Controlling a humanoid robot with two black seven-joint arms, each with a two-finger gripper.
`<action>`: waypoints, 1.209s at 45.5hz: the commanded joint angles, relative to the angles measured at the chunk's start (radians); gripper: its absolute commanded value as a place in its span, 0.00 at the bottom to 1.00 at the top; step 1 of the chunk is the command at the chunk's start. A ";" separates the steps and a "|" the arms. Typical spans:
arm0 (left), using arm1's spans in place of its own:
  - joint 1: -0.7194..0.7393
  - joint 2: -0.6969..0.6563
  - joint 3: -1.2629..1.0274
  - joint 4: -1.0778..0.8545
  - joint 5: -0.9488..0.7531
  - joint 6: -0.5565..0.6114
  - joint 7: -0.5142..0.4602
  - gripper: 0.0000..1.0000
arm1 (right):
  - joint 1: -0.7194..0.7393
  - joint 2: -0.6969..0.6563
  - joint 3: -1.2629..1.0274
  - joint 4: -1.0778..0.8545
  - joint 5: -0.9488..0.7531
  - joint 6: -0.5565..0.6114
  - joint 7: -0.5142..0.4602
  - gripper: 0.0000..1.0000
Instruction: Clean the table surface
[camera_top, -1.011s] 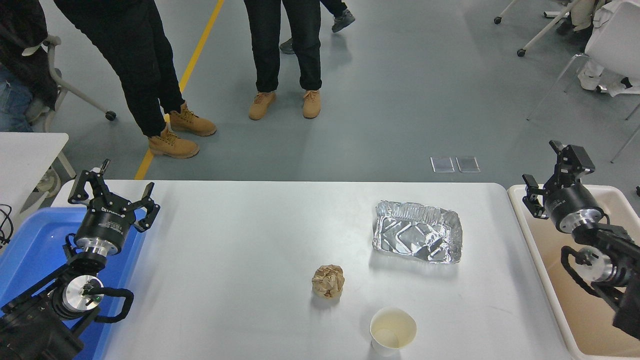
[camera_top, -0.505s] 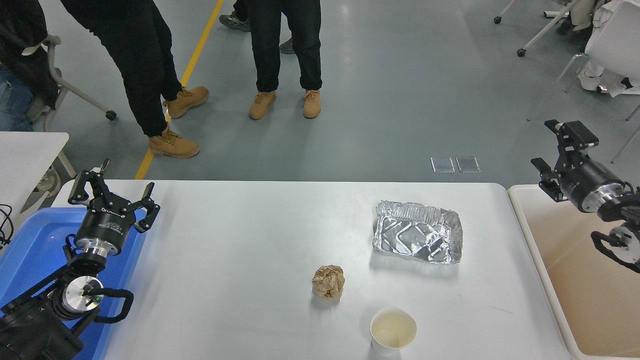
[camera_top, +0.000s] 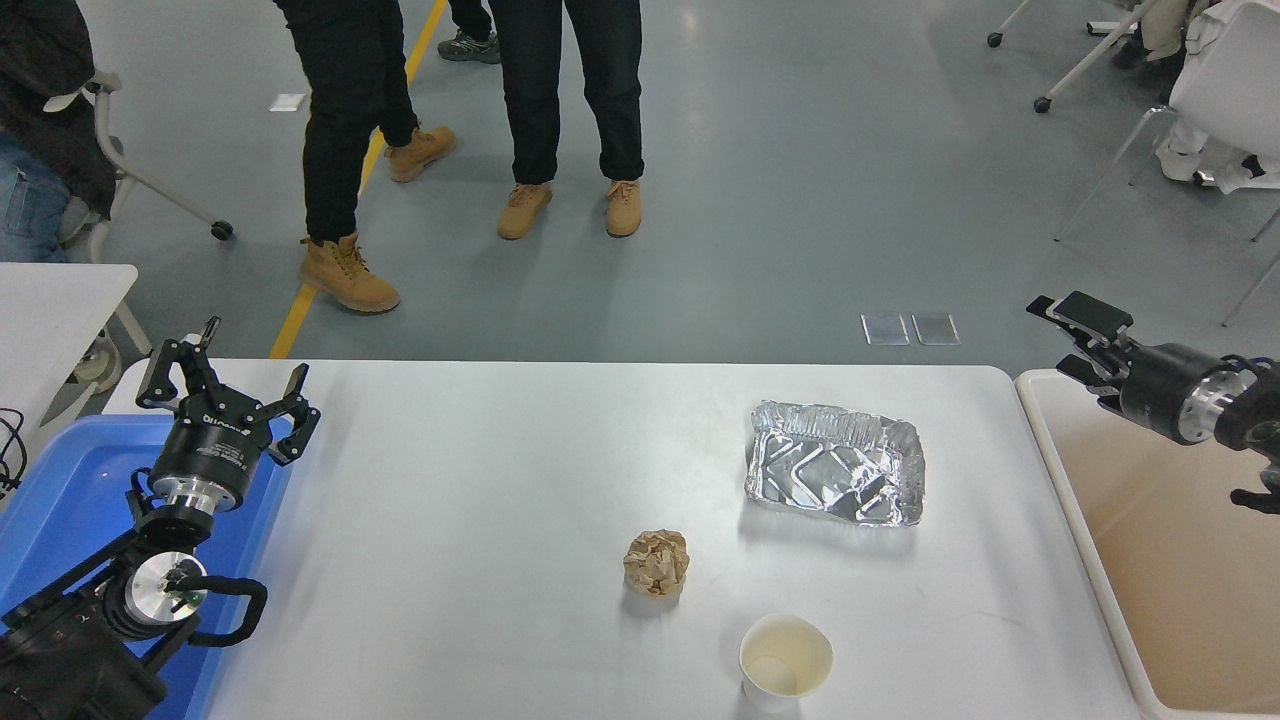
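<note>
Now I bring my empty, open right gripper (camera_top: 1068, 335) over the beige bin, towards the foil tray (camera_top: 833, 477).

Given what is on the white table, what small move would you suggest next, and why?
Probably swing the right gripper, hanging open over the beige bin, left towards the crumpled foil tray, the nearest litter on the white table surface.

table surface (camera_top: 480, 480) bears tray (camera_top: 833, 477), wad (camera_top: 656, 563), cup (camera_top: 785, 662)
</note>
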 joint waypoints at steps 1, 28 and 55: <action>0.000 0.000 0.000 0.000 0.000 0.000 0.000 0.99 | 0.109 -0.008 -0.181 0.004 -0.077 0.050 -0.001 0.99; 0.000 0.000 0.000 0.000 0.000 0.000 0.000 0.99 | 0.278 -0.150 -0.309 0.254 -0.434 0.145 0.001 0.99; 0.000 0.000 0.000 0.000 0.000 0.000 0.000 0.99 | 0.417 -0.152 -0.350 0.447 -0.663 0.200 -0.001 0.99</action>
